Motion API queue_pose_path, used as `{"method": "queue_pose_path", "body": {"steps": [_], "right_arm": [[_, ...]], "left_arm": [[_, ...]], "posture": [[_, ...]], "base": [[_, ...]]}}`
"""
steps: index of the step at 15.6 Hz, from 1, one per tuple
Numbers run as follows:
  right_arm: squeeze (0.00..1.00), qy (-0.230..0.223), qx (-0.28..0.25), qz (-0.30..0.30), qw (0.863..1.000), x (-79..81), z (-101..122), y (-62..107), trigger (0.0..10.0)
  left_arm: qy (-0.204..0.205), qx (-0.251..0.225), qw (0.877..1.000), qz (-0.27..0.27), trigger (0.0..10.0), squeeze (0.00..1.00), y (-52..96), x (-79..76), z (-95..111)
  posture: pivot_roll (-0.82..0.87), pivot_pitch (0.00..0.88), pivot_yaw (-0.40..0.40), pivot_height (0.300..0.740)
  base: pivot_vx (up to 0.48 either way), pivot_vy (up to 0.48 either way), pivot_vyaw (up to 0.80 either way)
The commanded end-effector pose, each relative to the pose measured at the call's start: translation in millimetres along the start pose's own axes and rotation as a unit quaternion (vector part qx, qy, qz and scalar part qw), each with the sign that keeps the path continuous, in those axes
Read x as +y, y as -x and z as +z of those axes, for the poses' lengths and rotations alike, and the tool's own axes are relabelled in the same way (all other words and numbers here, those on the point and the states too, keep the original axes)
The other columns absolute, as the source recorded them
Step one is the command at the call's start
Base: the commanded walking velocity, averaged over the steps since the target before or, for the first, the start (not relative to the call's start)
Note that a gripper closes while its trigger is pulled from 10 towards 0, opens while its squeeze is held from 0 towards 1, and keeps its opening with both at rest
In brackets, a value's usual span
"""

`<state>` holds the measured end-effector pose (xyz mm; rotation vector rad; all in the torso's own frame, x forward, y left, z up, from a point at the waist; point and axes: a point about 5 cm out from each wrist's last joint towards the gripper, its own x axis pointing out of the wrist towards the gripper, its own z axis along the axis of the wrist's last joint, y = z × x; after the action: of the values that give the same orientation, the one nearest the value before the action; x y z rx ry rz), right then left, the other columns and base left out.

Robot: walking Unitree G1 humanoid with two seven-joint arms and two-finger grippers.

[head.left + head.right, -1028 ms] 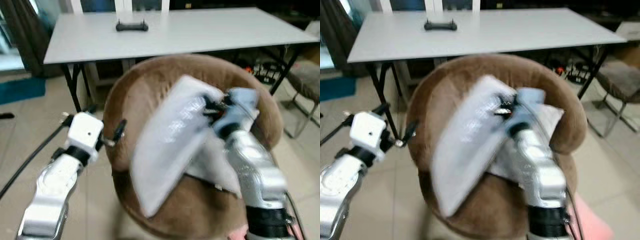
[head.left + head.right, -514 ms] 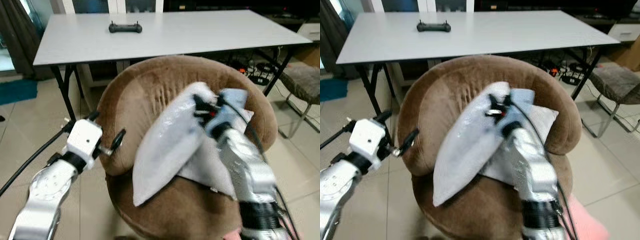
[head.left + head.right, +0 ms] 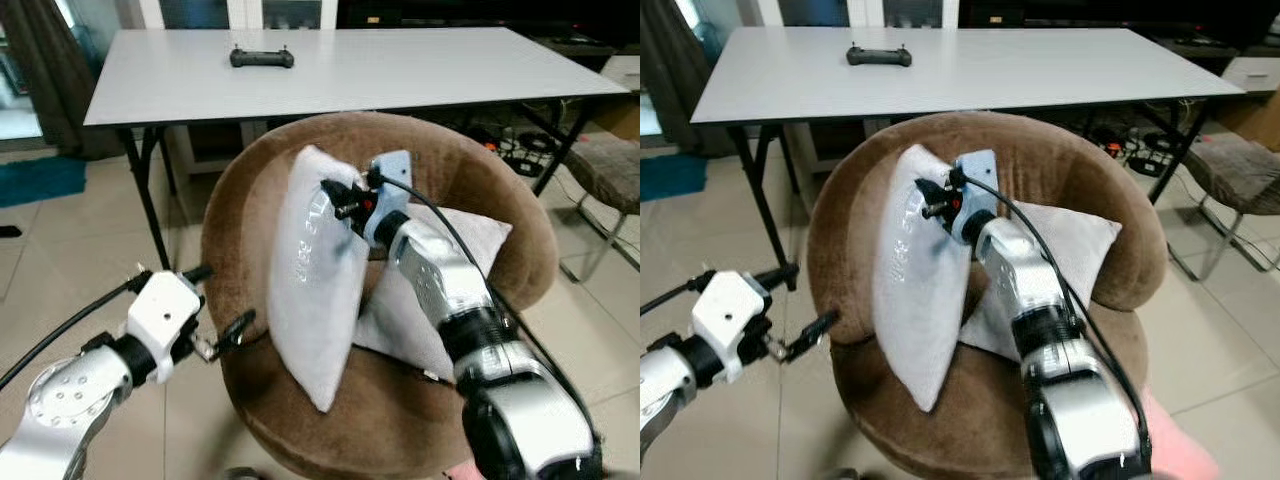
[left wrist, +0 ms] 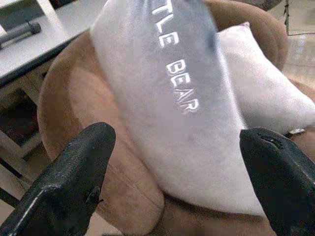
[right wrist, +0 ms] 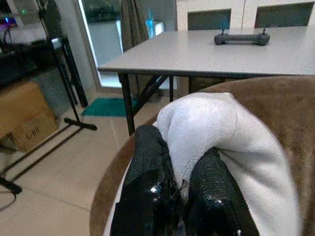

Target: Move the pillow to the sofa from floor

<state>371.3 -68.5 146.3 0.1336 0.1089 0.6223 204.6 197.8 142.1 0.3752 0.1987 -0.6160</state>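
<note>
A white pillow (image 3: 312, 290) with embroidered lettering stands on edge on the seat of the round brown sofa chair (image 3: 500, 190). My right gripper (image 3: 338, 198) is shut on the pillow's top corner (image 5: 206, 123), its fingers (image 5: 147, 162) pinching the fabric. A second white pillow (image 3: 440, 290) leans against the backrest behind my right arm. My left gripper (image 3: 215, 305) is open, low at the chair's left side, apart from the pillow; in the left wrist view its fingertips (image 4: 83, 162) frame the pillow (image 4: 182, 98).
A grey table (image 3: 400, 70) stands right behind the chair, with a black controller (image 3: 262, 58) on it. A grey chair (image 3: 610, 165) stands at the right. Tiled floor (image 3: 60, 250) lies open to the left. A cardboard box (image 5: 24, 118) sits on the floor.
The pillow has swung from a slanted lie to standing upright on the seat, my right gripper moving left with it. My left gripper has dropped lower beside the chair.
</note>
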Motion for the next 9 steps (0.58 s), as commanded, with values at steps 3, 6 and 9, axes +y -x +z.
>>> {"method": "queue_pose_path", "body": {"steps": [3, 6, 9], "right_arm": [[0.59, 0.102, 0.026, -0.106, 0.989, -21.6, 10.7, -9.7, 10.0], [1.0, 0.127, 0.032, -0.142, 0.981, -35.0, 19.9, -7.5, 10.0], [1.0, 0.119, 0.013, -0.211, 0.97, -58.9, 32.6, 3.7, 10.0]], "left_arm": [[-0.005, 0.009, 1.0, -0.016, 10.0, 0.0, 8.0, -2.2, 3.9], [-0.005, 0.01, 1.0, -0.008, 10.0, 0.0, 7.7, -2.1, 6.1], [-0.012, 0.011, 0.999, 0.036, 10.0, 0.0, 2.8, 2.6, 3.3]], "posture": [[0.2, 0.0, -0.061, 0.74], [0.21, 0.0, -0.073, 0.74], [0.19, 0.0, -0.081, 0.74]], "base": [[0.0, 0.0, 0.0], [0.0, 0.0, 0.0], [0.0, 0.0, 0.0]]}}
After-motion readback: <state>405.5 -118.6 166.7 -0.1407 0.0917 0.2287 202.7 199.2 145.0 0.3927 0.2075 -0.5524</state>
